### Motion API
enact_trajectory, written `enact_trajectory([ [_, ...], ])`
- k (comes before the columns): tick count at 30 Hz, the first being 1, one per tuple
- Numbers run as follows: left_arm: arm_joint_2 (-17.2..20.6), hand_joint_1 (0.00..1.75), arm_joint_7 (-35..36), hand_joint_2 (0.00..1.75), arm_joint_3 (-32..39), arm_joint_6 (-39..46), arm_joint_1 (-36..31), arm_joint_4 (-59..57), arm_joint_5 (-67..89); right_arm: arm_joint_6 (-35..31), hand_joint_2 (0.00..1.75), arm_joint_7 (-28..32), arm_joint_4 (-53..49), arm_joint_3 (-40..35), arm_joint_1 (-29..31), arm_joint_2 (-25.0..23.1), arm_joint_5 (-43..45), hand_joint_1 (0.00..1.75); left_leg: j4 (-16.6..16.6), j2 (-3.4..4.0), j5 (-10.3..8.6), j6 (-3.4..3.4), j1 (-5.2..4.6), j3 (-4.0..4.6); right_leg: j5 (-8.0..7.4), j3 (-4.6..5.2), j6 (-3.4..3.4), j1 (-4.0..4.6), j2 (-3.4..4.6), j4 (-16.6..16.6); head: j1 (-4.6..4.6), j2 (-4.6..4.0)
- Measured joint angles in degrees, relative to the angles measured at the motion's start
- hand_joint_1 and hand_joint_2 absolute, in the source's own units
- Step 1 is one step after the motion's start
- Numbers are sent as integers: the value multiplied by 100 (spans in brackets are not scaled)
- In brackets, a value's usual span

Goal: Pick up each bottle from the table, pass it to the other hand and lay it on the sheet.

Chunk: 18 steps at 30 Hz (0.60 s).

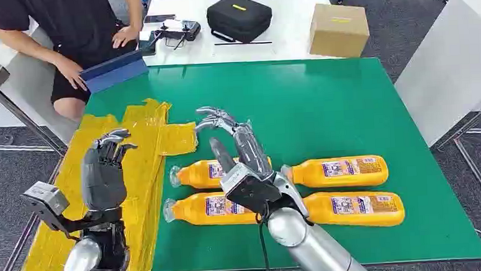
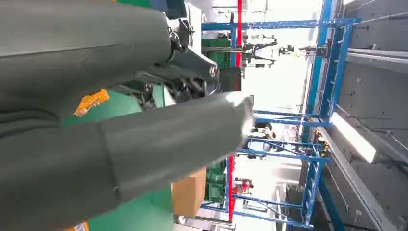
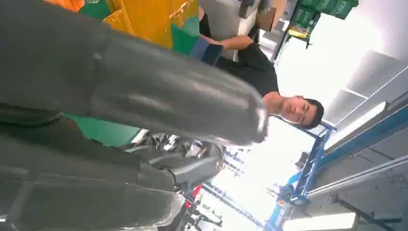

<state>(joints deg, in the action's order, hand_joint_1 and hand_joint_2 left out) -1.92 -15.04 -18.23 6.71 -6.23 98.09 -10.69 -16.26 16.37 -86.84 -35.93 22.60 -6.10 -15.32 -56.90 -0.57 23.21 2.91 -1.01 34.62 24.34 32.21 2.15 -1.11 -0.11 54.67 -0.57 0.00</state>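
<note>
Bottles (image 1: 272, 190) lie in two rows of two at centre frame, long axes left-to-right, caps toward the yellow sheet (image 1: 142, 172), directly under the empty, spread-fingered right hand (image 1: 239, 154), while the left hand (image 1: 103, 174), also open and empty, waits over the sheet.

The four bottles (image 1: 339, 171) are glossy orange plastic with clear caps and printed paper-like labels. The yellow sheet (image 1: 134, 172) on the left looks like thin, crinkled, shiny plastic film. The green table (image 1: 323, 100) is smooth and matt. Both arms are polished silver metal — the left hand (image 1: 103, 174) matt grey, the right hand (image 1: 236, 151) partly chromed. Far right, a cardboard box (image 1: 338, 30) — plain matt brown
</note>
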Motion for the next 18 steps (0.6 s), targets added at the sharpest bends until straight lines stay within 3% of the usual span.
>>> enact_trajectory([
  [5, -17, 175, 19, 0, 13, 123, 48, 2, 121, -80, 0, -106, -4, 11, -39, 4, 58, 175, 0, 1, 1, 0, 0, -4, 0, 0, 0, 0, 0, -1, 0, 0],
  [7, -294, 175, -384, 0, 313, 632, 800, 66, 937, -405, 0, -153, -177, 351, -947, 125, 767, 175, 5, 1, 53, -6, 2, -66, 33, -53, -5, -8, -1, -38, 11, 0],
  [9, -726, 175, -1685, 0, 912, 155, 1792, -47, 1295, 29, 0, 1024, -141, 973, -2084, 317, 1479, 175, 10, -7, 134, 9, 16, -182, 114, -141, -1, -1, -7, -61, -2, 0],
  [11, -1035, 175, -1993, 0, 1476, -402, 2451, -118, 1615, 526, 0, 1992, 2, 1614, -3090, 437, 1275, 175, 2, -41, 150, 30, 2, -139, 134, -193, 19, 0, -36, -50, -33, 0],
  [12, -1176, 175, -1976, 0, 1668, -431, 2574, -118, 1648, 676, 0, 2158, 2, 1832, -3290, 395, 1114, 175, 1, -34, 150, 31, -4, -114, 123, -165, 22, -3, -32, -49, -22, 0],
  [16, -1495, 175, -1821, 0, 2081, -396, 2740, -116, 1731, 839, 0, 1719, -37, 2415, -3616, 216, 767, 175, 2, -2, 164, 29, -6, -136, 127, -146, 24, -3, 0, -57, -28, 0],
  [17, -1541, 0, -1788, 0, 2129, -354, 2781, -114, 1731, 855, 0, 1652, -68, 2501, -3652, 188, 728, 0, 2, -2, 162, 29, -4, -133, 127, -147, 24, -3, 0, -57, -28, 0],
  [18, -1574, 0, -1762, 0, 2166, -315, 2812, -111, 1729, 887, 0, 1594, -105, 2579, -3659, 153, 689, 0, 3, 1, 162, 29, -5, -134, 126, -147, 24, -3, 1, -57, -24, 0],
])
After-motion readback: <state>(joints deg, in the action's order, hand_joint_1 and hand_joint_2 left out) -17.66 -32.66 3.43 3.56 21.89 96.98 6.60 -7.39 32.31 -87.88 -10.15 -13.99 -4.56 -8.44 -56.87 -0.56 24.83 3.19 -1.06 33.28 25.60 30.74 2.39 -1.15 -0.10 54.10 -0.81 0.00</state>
